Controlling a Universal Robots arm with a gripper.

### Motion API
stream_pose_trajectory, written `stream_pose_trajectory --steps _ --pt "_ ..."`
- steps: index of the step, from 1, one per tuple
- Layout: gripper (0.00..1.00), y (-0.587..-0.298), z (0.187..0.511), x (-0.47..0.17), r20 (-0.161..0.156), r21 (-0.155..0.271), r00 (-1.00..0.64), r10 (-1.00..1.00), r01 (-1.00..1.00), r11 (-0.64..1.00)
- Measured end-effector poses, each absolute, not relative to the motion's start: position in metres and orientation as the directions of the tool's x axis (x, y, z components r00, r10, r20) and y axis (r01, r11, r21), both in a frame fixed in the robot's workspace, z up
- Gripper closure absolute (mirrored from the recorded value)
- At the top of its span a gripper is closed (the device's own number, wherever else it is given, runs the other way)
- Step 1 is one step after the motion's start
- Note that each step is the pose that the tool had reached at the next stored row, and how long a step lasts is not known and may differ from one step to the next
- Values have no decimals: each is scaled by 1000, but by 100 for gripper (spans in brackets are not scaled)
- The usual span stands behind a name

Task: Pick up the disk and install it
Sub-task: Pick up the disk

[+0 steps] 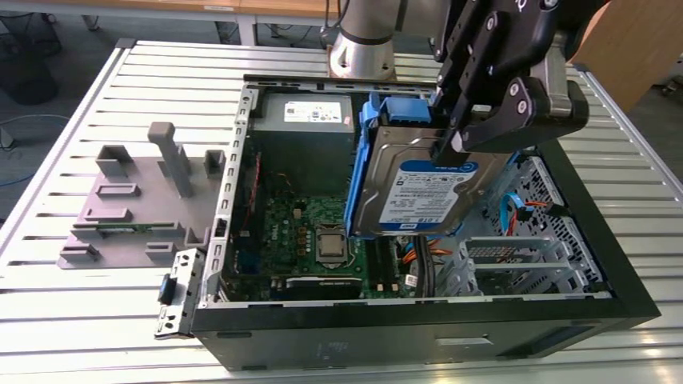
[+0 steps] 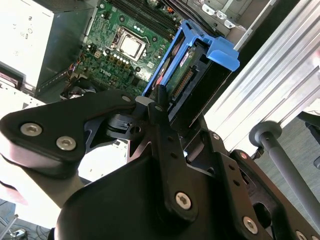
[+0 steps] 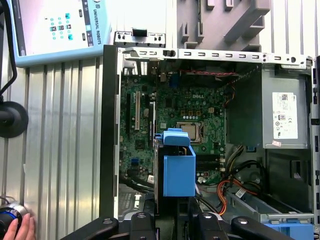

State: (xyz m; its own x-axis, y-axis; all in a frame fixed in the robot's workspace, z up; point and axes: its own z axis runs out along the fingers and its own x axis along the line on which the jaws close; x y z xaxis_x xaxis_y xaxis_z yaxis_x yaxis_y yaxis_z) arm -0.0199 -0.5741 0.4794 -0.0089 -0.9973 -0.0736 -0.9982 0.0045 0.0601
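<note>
Exterior view, from its left: a grey parts fixture [image 1: 139,204] sits on the slatted table [image 1: 64,320], beside the open computer case [image 1: 427,336] and its motherboard [image 1: 309,232]. Above the board, the claw [image 1: 453,144] clamps the disk [image 1: 421,192] by its top edge, hanging on end, clear of the drive cage [image 1: 513,260]. Pickup looks done; installation is not.

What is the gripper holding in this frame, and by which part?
The gripper holds the disk by its upper end, clamped at the top of the labelled face, so it hangs upright over the open computer case.
</note>
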Motion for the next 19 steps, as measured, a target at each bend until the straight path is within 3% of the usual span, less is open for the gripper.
stream_pose_trajectory --steps 19 --pt "65 -574 479 -5 -74 60 -9 -997 -998 5"
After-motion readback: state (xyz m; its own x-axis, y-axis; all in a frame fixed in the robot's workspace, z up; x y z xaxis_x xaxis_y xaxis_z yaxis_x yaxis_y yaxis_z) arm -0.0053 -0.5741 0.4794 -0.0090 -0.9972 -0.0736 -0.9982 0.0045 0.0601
